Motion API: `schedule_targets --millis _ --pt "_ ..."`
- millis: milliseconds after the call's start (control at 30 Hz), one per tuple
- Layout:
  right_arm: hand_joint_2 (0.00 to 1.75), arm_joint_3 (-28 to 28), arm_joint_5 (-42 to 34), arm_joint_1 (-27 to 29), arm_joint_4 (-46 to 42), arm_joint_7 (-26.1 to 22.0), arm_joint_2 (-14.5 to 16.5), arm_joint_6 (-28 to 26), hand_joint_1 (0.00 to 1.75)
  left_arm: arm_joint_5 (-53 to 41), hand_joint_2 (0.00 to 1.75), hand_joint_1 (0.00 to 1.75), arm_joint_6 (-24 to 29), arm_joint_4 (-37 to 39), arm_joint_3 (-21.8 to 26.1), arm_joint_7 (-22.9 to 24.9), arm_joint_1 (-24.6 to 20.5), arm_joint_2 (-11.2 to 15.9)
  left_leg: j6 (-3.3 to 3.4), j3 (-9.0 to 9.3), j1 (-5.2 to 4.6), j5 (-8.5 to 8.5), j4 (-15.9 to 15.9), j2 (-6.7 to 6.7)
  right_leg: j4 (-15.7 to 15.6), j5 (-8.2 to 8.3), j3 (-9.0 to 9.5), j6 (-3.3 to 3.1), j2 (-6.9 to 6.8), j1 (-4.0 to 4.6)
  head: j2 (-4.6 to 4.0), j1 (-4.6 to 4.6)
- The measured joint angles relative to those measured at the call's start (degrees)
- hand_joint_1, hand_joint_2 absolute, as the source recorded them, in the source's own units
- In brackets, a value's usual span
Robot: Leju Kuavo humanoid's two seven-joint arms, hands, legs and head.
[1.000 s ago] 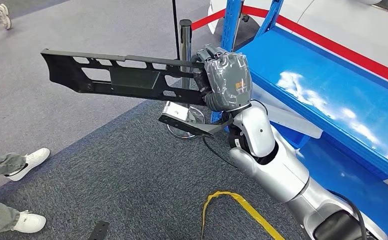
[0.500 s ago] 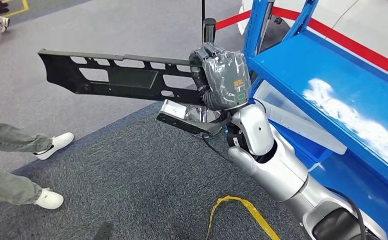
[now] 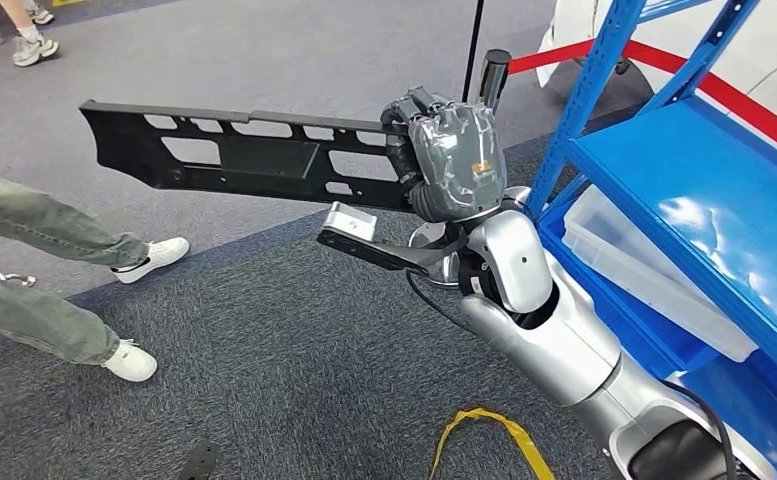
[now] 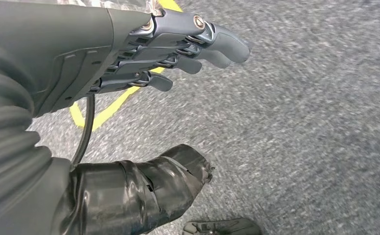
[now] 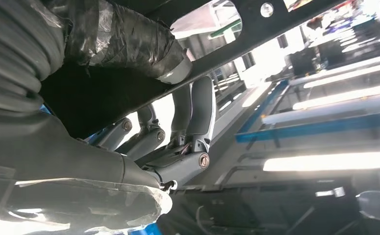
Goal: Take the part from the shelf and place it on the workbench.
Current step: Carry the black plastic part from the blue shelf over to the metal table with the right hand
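Observation:
A long black plastic part (image 3: 234, 158) with several cut-outs sticks out level to the left in the head view, over the grey carpet. My right hand (image 3: 451, 160) grips its right end, fingers wrapped around the bar. In the right wrist view the same part (image 5: 256, 34) crosses above the curled fingers (image 5: 178, 147). My left hand (image 4: 178, 49) hangs over the carpet with its fingers straight and apart, holding nothing. The blue shelf (image 3: 704, 200) stands at my right.
A person's legs and white shoes (image 3: 149, 258) stand on the carpet at the left. A stanchion post (image 3: 494, 75) with a red belt is behind my right hand. A clear bin (image 3: 654, 270) lies on the lower shelf. Yellow tape (image 3: 484, 425) lies on the floor.
The whole view has swung: the shelf has slid to the right and the person's legs further in from the left. My right hand still holds the part in the same pose.

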Motion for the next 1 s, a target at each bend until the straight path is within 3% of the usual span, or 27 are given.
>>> schedule_targets --millis 67,100,167,200,233,267,333,400,467,500,567,600,633,700,767,833,900,933,967,1000 --pt "1.75 0.0 0.0 0.0 0.0 0.0 0.0 0.0 1.75 0.0 1.75 0.00 0.0 0.0 0.0 0.0 0.1 0.0 -0.33 -0.10 0.13 -0.39 0.7 -1.43 -6.3 4.05 2.74 0.08 0.90 -0.21 0.00 0.02" --pt "1.75 0.0 0.0 -0.1 0.0 0.0 0.0 0.0 1.75 0.0 1.75 0.00 0.0 0.0 0.0 0.0 0.0 0.0 -0.61 -0.40 0.12 -0.69 1.3 -2.09 -9.7 5.32 4.36 0.09 2.23 -0.41 0.00 0.00" --pt "1.75 0.0 0.0 -0.2 -0.1 -0.1 -0.1 0.2 1.75 0.0 1.75 0.00 0.0 0.0 0.0 0.0 0.0 0.0 -1.28 -1.31 0.31 -0.91 2.2 -3.37 -13.3 5.87 6.08 -0.07 4.22 -0.58 0.00 -0.03" --pt "1.75 0.0 0.0 -0.2 -0.1 -0.1 -0.1 0.4 1.75 0.0 1.75 0.00 0.0 0.0 0.0 0.0 0.0 0.0 -1.69 -1.74 0.46 -0.80 2.3 -4.01 -13.7 5.57 6.27 -0.25 4.53 -0.51 0.00 -0.07" --pt "1.75 0.0 0.1 -0.3 -0.2 -0.2 -0.1 0.6 1.75 0.0 1.75 0.00 -0.1 0.0 0.0 0.0 0.1 0.0 -2.04 -1.95 0.66 -0.59 2.1 -4.62 -13.9 5.65 6.32 -0.53 3.94 -0.49 0.00 -0.07" --pt "1.75 0.0 0.1 -0.4 -0.2 -0.2 -0.1 0.9 1.75 -0.1 1.75 0.00 -0.1 0.0 -0.1 0.0 0.3 -0.1 -2.37 -2.10 0.72 -0.59 2.2 -4.29 -14.2 5.81 6.47 -0.83 3.30 -0.48 0.00 -0.09" --pt "1.75 0.0 0.3 -0.8 -0.2 -0.3 -0.1 1.4 1.75 -0.1 1.75 0.00 -0.2 0.0 -0.1 0.1 0.4 -0.2 -2.95 -3.28 0.63 -1.84 4.4 -1.79 -14.9 6.07 6.93 -1.38 1.91 -0.59 0.00 -0.48" --pt "1.75 0.0 0.4 -1.2 -0.2 -0.3 -0.2 1.7 1.75 0.0 1.75 0.00 -0.2 0.0 -0.2 0.0 0.2 -0.2 -3.50 -6.54 0.70 -4.70 10.8 0.99 -15.2 6.07 7.20 -1.68 0.39 -0.42 0.00 -0.86" --pt "1.75 0.0 0.6 -1.3 -0.1 -0.3 -0.2 2.1 1.75 0.0 1.75 0.00 -0.2 0.0 -0.2 -0.1 0.1 -0.2 -3.83 -9.65 0.90 -6.22 16.5 1.63 -15.3 5.93 7.26 -1.83 -1.17 -0.32 0.00 -0.88" --pt "1.75 0.0 0.7 -1.2 -0.1 -0.4 -0.2 2.2 1.75 0.0 1.75 0.00 -0.1 0.0 -0.3 -0.1 0.2 -0.2 -3.88 -9.87 0.97 -5.55 16.6 1.75 -15.3 5.85 7.28 -1.87 -1.88 -0.28 0.00 -0.89" --pt "1.75 0.0 0.9 -1.2 -0.1 -0.5 -0.2 2.2 1.75 0.0 1.75 0.00 -0.1 0.0 -0.3 -0.1 0.3 -0.2 -3.73 -6.98 1.00 -1.91 10.6 2.66 -15.3 5.65 7.46 -1.80 -3.11 -0.19 0.00 -0.90" --pt "1.75 0.0 0.9 -1.3 -0.1 -0.6 -0.3 2.3 1.75 0.0 1.75 0.00 -0.1 0.0 -0.3 -0.1 0.3 -0.2 -3.53 -4.93 0.74 -0.47 6.6 4.02 -15.3 5.54 7.59 -1.69 -3.66 -0.08 0.00 -0.91" --pt "1.75 0.0 0.9 -1.3 -0.1 -0.6 -0.3 2.4 1.75 0.0 1.75 0.00 0.0 0.0 -0.3 -0.1 0.2 -0.2 -3.18 -3.34 0.39 0.44 3.5 5.18 -15.4 5.44 7.71 -1.53 -4.15 0.08 0.00 -0.87" --pt "1.75 0.0 1.1 -1.4 -0.1 -0.6 -0.5 2.8 1.75 0.0 1.75 0.00 0.0 0.0 -0.4 -0.1 0.1 -0.2 -2.43 -2.29 -0.26 0.38 1.2 6.25 -15.6 5.28 7.96 -1.09 -5.03 0.38 0.00 -0.81" --pt "1.75 0.0 1.4 -1.4 -0.2 -0.8 -0.8 3.2 1.75 0.1 1.75 0.00 0.0 0.0 -0.4 -0.1 0.3 -0.2 -1.74 -2.02 -0.20 0.47 0.8 5.03 -15.7 4.92 8.38 -0.46 -5.52 0.44 0.00 -0.75" --pt "1.75 0.0 1.7 -1.4 -0.4 -1.1 -1.2 3.5 1.75 0.1 1.75 0.00 0.0 0.0 -0.4 -0.1 0.4 -0.2 -1.03 -1.33 0.06 0.63 0.2 3.92 -13.7 3.53 7.98 -0.10 -3.74 0.14 0.00 -0.69" --pt "1.75 0.0 2.1 -1.4 -0.7 -1.3 -1.8 3.7 1.75 0.2 1.75 0.00 0.0 0.0 -0.5 -0.1 0.1 -0.2 -0.35 -0.98 0.17 0.68 0.0 2.85 -7.3 0.58 5.07 -0.18 -1.20 -0.11 0.00 -0.54" --pt "1.75 0.0 2.2 -1.3 -0.9 -1.3 -2.1 3.8 1.75 0.3 1.75 0.00 0.0 0.0 -0.5 -0.1 0.0 -0.2 -0.07 -0.96 0.17 0.65 0.0 2.24 -3.3 -0.94 2.98 -0.18 -0.60 -0.08 0.00 -0.46" --pt "1.75 0.0 2.3 -1.0 -1.1 -1.2 -2.5 4.0 1.75 0.4 1.75 0.00 0.0 0.0 -0.5 -0.1 0.0 -0.2 0.00 -0.93 0.15 0.60 0.1 1.50 -0.3 -1.75 1.17 -0.09 -0.29 -0.04 0.00 -0.42" --pt "1.75 0.0 2.4 -0.8 -1.2 -1.2 -2.8 4.2 1.75 0.5 1.75 0.00 0.0 0.0 -0.5 -0.1 0.0 -0.2 0.02 -0.88 0.13 0.53 0.2 0.71 1.0 -1.55 0.13 0.00 -0.10 -0.01 0.00 -0.43"
